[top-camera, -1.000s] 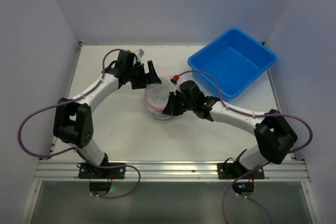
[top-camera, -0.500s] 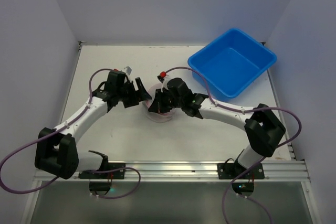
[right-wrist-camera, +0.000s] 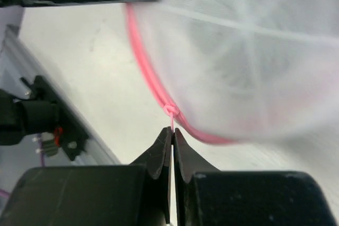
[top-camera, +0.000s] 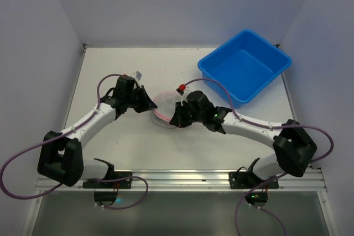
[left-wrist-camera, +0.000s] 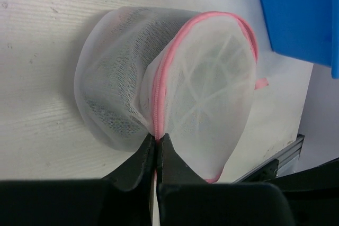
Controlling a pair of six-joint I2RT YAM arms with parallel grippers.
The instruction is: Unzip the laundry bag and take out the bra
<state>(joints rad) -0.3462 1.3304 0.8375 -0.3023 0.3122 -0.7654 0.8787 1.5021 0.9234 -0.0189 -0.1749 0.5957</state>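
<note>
Left tool [left-wrist-camera: 157, 140] snapped closed on laundry bag [left-wrist-camera: 116, 78] rim, 9 o'clock side; right tool [right-wrist-camera: 172, 132] clenched on pink cord [right-wrist-camera: 171, 111], 4 o'clock.

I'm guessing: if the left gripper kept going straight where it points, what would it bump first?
The laundry bag. The left gripper has its jaws shut on the pink zipper rim, so the mesh is right there.

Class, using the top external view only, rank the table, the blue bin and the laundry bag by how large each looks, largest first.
1. table: largest, spanning most of the view.
2. blue bin: clearly smaller than the table.
3. laundry bag: smallest, well under the bin's size.
</note>
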